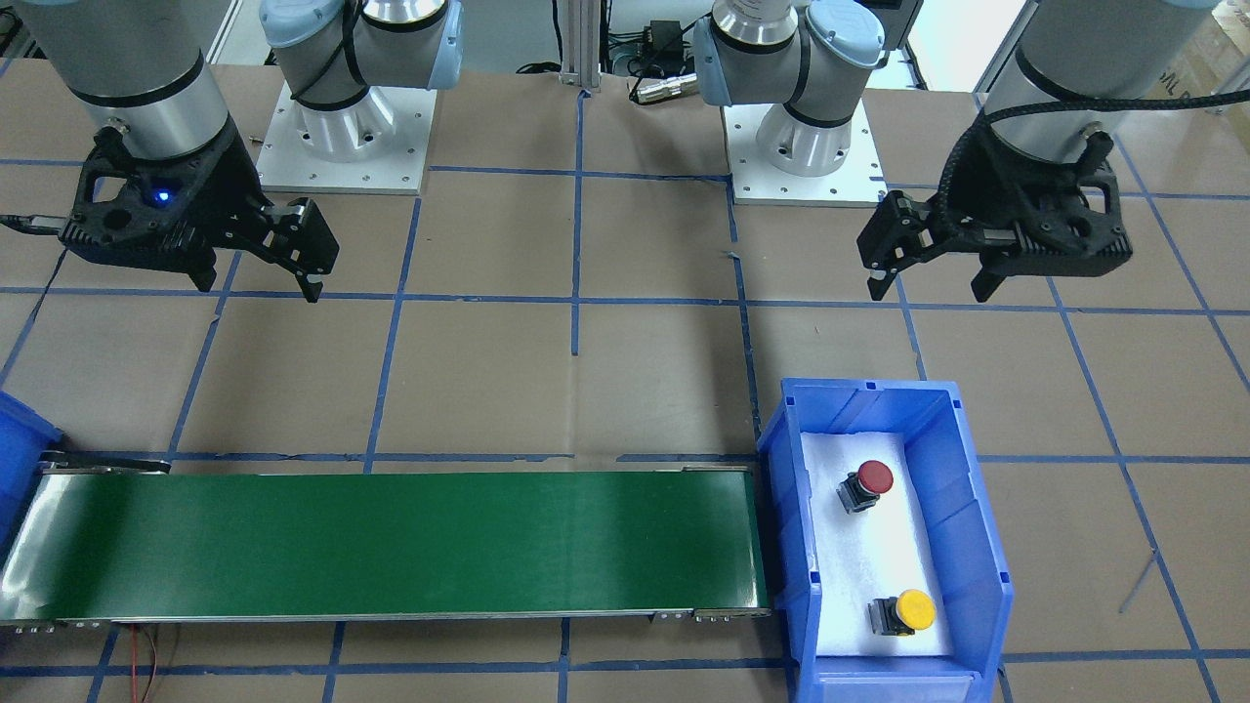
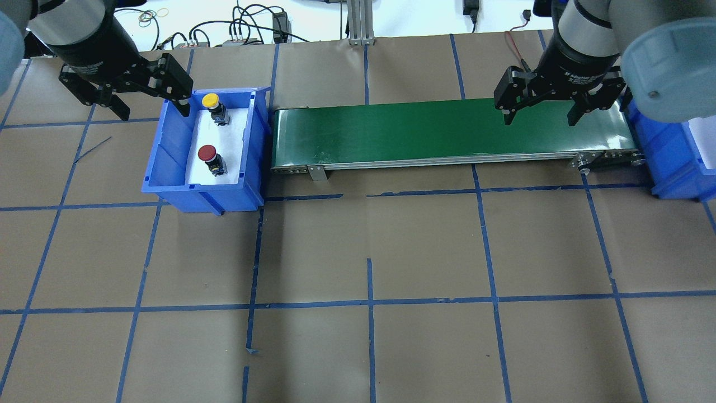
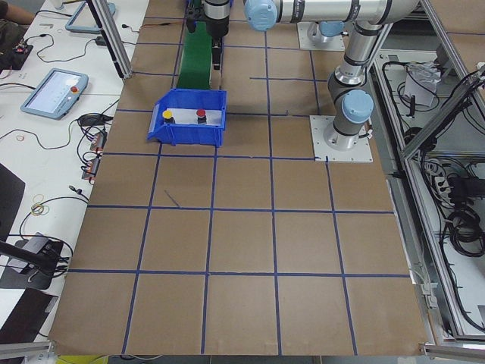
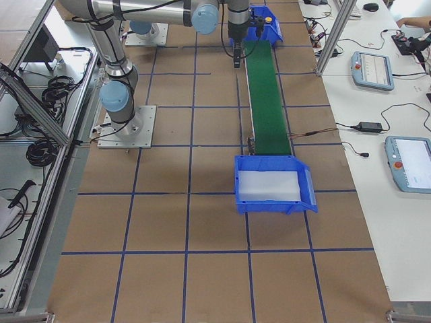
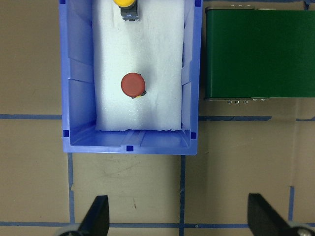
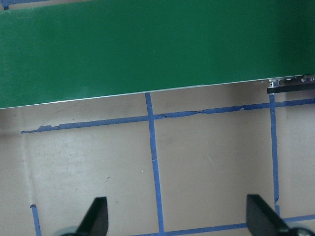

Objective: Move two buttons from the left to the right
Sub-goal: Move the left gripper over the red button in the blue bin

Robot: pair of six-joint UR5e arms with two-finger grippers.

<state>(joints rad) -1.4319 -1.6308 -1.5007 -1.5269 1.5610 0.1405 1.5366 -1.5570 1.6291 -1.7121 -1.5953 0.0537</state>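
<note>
Counter point(image 2: 369, 235), taped grid. Left gripper point(image 2: 152, 111) spread, empty; red button point(image 2: 208, 152), yellow button point(image 2: 210, 101) in bin point(image 2: 168, 151) ahead. Likely light, rigid; pinch cap.

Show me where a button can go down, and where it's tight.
The green belt is bare end to end. The white pad in the right bin is bare too, and so is the brown table on the robot's side of the belt. Tightest is the left bin: the red button and yellow button leave only the pad between them.
</note>
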